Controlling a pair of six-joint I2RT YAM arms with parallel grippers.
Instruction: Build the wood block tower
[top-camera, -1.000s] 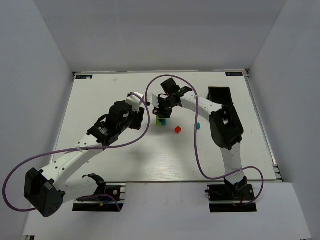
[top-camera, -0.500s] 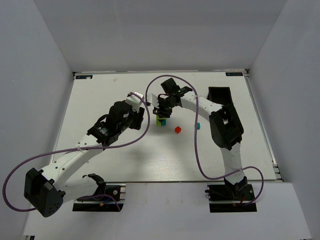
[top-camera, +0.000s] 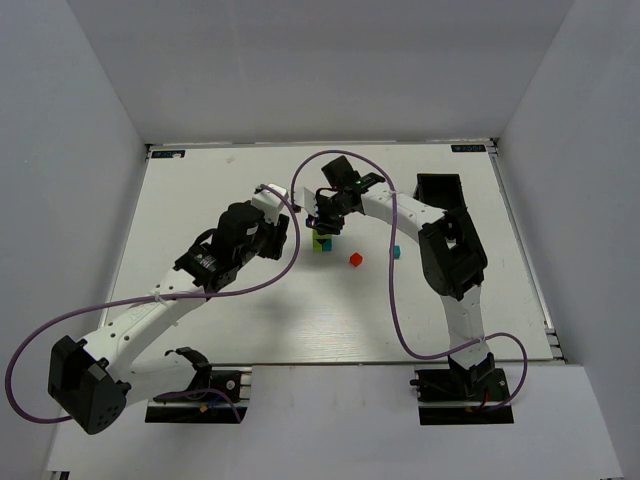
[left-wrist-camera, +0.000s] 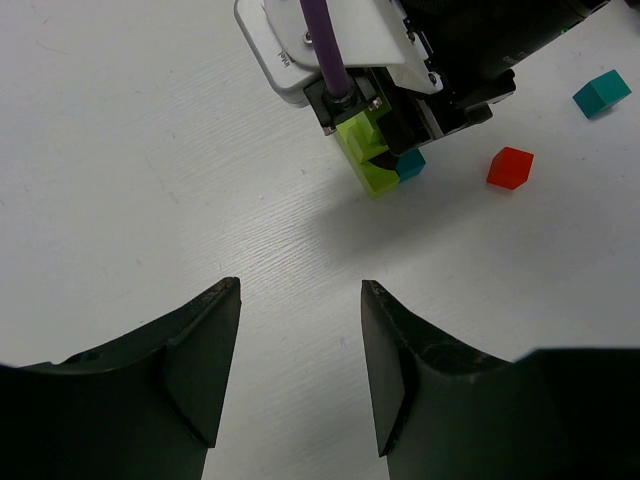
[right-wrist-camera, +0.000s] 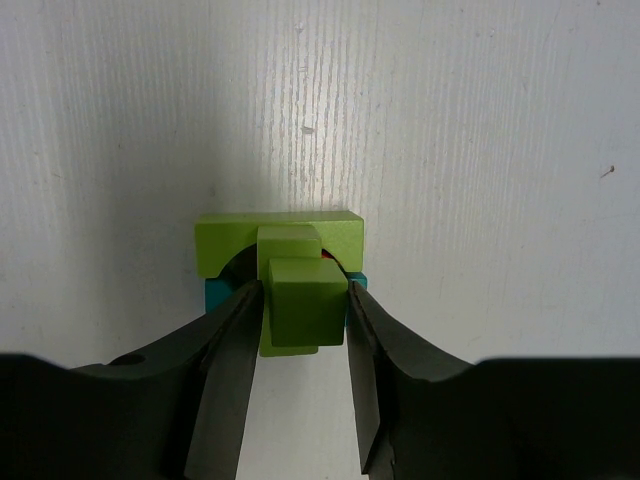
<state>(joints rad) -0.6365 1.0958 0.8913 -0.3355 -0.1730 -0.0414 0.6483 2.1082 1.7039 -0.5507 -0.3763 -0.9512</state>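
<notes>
The wood block tower (top-camera: 321, 243) stands mid-table, with lime-green blocks over a teal one. In the right wrist view its wide lime block (right-wrist-camera: 278, 240), a teal block (right-wrist-camera: 214, 296) and a sliver of red show below. My right gripper (right-wrist-camera: 303, 288) is straight above the tower, closing on a lime-green cube (right-wrist-camera: 305, 312) that sits at the top of the column; this gripper also shows in the top view (top-camera: 326, 222). My left gripper (left-wrist-camera: 300, 300) is open and empty, just left of the tower (left-wrist-camera: 372, 168), well above the table; it also shows in the top view (top-camera: 283, 237).
A loose red cube (top-camera: 354, 259) lies right of the tower and a loose teal cube (top-camera: 395, 251) further right; both show in the left wrist view, red (left-wrist-camera: 510, 167) and teal (left-wrist-camera: 601, 93). White walls surround the table.
</notes>
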